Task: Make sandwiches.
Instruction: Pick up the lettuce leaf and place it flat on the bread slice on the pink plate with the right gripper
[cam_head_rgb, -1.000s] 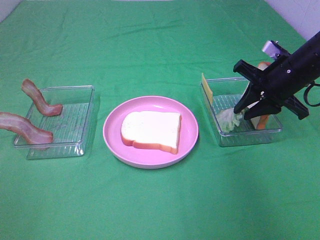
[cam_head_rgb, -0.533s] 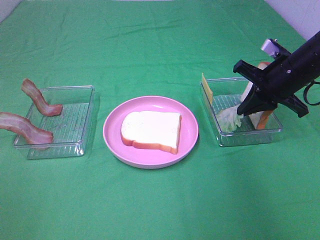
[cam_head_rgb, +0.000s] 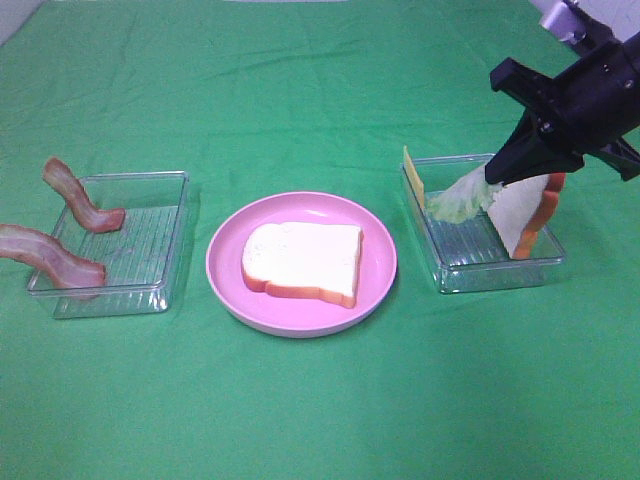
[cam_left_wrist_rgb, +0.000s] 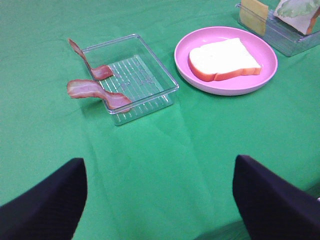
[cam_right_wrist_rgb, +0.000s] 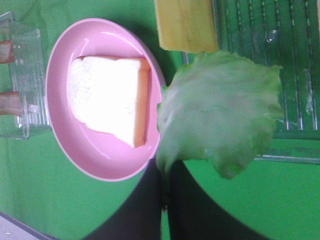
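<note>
Exterior high: right gripper, clenched on the lettuce leaf, has raised it out of the right tray, so transfer to the central bread slice should follow; left wrist: left gripper released, idle; right wrist: lettuce leaf dangling from the pinch.

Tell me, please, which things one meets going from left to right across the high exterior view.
bacon strips → pink plate carrying the flat bread slice → cheese square → lettuce leaf → upright bread slice
</note>
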